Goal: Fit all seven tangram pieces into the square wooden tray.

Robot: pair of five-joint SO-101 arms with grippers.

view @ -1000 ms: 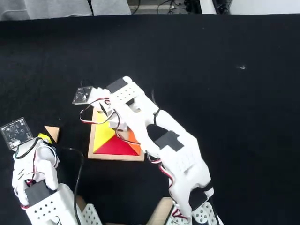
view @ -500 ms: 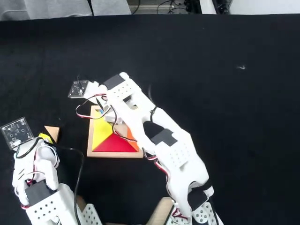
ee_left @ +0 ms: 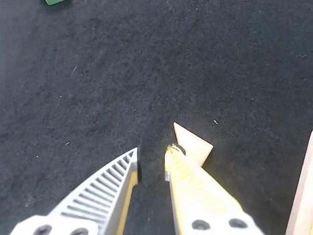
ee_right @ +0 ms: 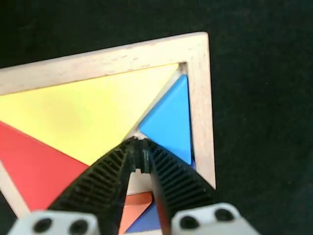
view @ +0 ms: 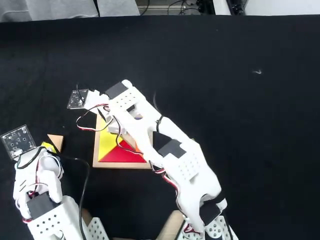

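Note:
The square wooden tray (ee_right: 200, 98) holds a large yellow triangle (ee_right: 88, 117), a red triangle (ee_right: 34, 166), a blue triangle (ee_right: 171, 117) in one corner and an orange piece (ee_right: 134, 203). My right gripper (ee_right: 140, 149) is shut, its tips just above the spot where yellow and blue meet. In the high view the right arm (view: 130, 107) lies across the tray (view: 96, 150). My left gripper (ee_left: 151, 159) is open near the table, beside a small bare-wood triangle (ee_left: 193, 144) that touches the tip of its yellow finger (ee_left: 186, 181). That triangle (view: 56, 141) lies left of the tray.
A green piece (ee_left: 54, 2) lies farther out on the black cloth, at the edge of the left wrist view. The tray's rim (ee_left: 301, 196) shows close beside the left gripper. The left arm (view: 37, 190) stands at the near left corner.
The right arm has swung left over the tray, and the tray has slid slightly left with it. The left arm has not moved.

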